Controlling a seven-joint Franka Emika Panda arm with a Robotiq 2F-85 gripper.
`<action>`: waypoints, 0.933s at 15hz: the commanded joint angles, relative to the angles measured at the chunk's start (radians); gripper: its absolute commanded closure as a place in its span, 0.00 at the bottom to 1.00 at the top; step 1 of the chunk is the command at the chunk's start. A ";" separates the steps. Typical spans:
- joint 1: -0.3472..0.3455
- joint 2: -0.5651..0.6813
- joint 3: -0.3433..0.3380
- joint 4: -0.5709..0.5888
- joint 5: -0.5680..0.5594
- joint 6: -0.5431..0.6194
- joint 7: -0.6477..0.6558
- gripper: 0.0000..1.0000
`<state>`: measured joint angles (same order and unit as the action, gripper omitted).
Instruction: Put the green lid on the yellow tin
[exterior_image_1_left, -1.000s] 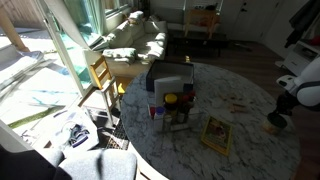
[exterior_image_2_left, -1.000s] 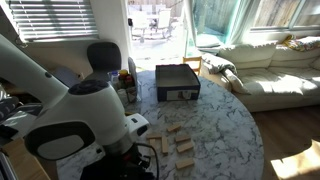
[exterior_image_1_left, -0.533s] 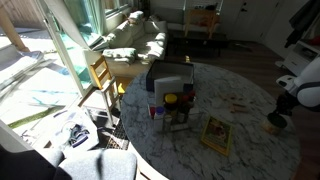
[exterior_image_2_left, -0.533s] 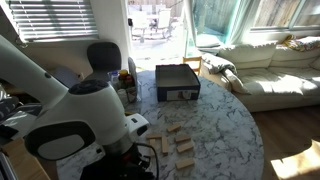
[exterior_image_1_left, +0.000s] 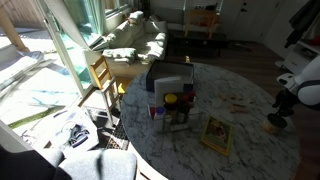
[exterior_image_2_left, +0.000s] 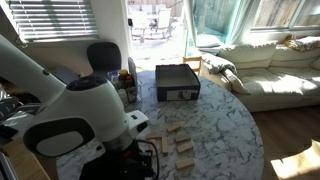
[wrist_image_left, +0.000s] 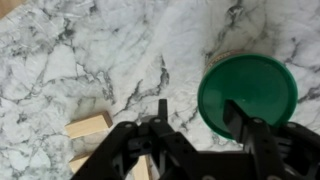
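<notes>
Wrist view: wooden block (wrist_image_left: 88, 125) left on the marble surface (wrist_image_left: 90, 50), hand (wrist_image_left: 196, 110) spread, pinching nothing, green lid (wrist_image_left: 252, 92) right, seemingly already capping the yellow tin (wrist_image_left: 228, 58); placement looks done, so next is a straight lift clear.

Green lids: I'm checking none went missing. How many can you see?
1. The green lid lies under the open gripper in the wrist view; others could be hidden elsewhere.
</notes>
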<state>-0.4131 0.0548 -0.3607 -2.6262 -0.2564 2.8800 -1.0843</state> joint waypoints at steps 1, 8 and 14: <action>0.006 -0.089 -0.007 -0.019 -0.004 -0.026 -0.003 0.09; 0.033 -0.252 -0.012 -0.015 -0.017 -0.039 -0.045 0.00; 0.042 -0.365 -0.012 -0.008 -0.022 -0.093 -0.027 0.00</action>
<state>-0.3854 -0.2379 -0.3605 -2.6211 -0.2686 2.8526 -1.1106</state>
